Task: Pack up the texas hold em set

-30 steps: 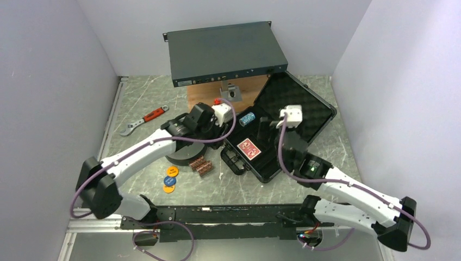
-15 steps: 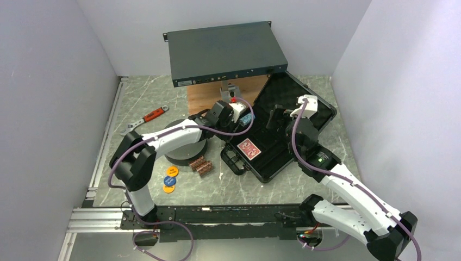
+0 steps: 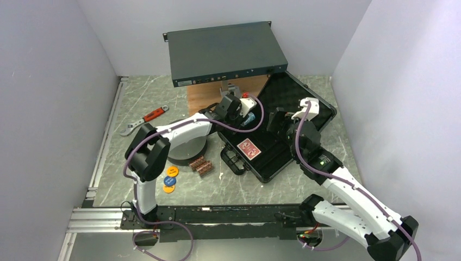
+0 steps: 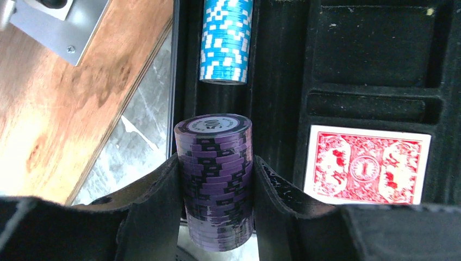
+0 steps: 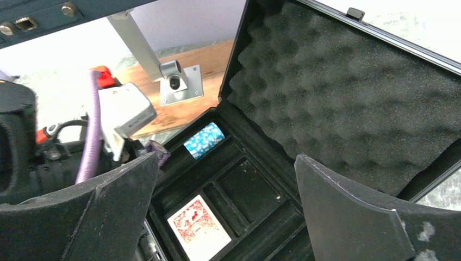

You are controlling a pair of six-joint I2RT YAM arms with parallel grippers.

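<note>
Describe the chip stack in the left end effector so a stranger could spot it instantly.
Start at the open black case mid-table and go to its left edge, where the left end effector reaches in. Clamped in it is a purple stack. The blue stack lies in the tray slot beyond it; the brown stack lies outside the case.

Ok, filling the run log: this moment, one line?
left gripper: shut on purple striped chip stack | right gripper: open | black plastic case: open, holds teal chip stack, red-backed deck

purple striped chips [image 4: 217,179] | blue-white chips [image 4: 225,41] | red patterned cards [image 4: 367,166] | black case [image 4: 375,54]
</note>
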